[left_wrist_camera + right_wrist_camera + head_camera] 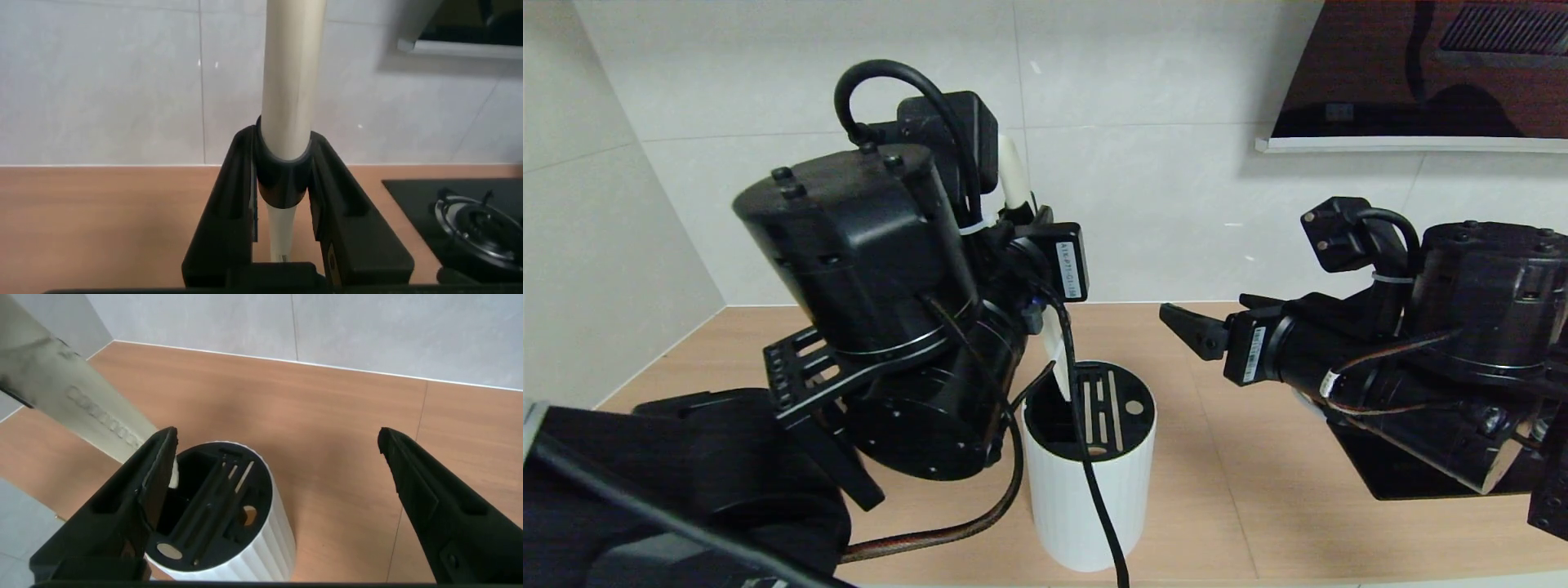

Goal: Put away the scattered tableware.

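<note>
A white cylindrical holder (1090, 490) with a black slotted top stands on the wooden counter (1258, 506). My left gripper (282, 175) is shut on a cream-coloured utensil (290, 73), gripping a dark band on its handle. The handle (1013, 175) points up, and the flat lower end (1058, 363) dips into the holder's open compartment. In the right wrist view that flat end (73, 400) slants down to the holder (265, 539). My right gripper (1209, 322) hangs open to the right of the holder and slightly above it, holding nothing.
A black hob (1405, 465) lies on the counter at the right, its burner (474, 220) showing in the left wrist view. A dark range hood (1421, 73) hangs at the top right. Tiled walls close the back and left.
</note>
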`<state>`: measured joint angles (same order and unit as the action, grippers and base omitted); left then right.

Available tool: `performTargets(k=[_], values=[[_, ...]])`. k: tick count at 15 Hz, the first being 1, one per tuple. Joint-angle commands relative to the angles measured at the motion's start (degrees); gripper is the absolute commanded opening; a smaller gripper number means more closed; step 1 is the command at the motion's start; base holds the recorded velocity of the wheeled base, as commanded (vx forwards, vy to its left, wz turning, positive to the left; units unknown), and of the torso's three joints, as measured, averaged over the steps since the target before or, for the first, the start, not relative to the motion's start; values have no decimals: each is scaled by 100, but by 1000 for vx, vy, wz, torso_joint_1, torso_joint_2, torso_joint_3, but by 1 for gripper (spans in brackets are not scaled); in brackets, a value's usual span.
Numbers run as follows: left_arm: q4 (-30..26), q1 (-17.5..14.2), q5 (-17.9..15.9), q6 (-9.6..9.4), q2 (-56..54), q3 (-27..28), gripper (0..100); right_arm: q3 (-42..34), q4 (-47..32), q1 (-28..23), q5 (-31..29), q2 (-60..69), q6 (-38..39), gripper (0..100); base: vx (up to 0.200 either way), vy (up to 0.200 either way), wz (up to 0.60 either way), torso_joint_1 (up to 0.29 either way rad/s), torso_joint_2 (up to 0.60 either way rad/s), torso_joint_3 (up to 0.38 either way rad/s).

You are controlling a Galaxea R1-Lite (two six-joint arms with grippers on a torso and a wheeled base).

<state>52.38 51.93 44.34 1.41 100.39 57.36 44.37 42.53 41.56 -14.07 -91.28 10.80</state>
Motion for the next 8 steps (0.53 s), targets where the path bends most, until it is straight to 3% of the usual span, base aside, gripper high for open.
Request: performTargets(k=[1,8], values=[[0,1,14,8,165,-23,0,-8,1,1,1,-12,1,100,0,0,0,0,0,0],[0,19,31,105,420,-128,0,-8,1,1,1,-30,1,100,0,0,0,0,0,0]])
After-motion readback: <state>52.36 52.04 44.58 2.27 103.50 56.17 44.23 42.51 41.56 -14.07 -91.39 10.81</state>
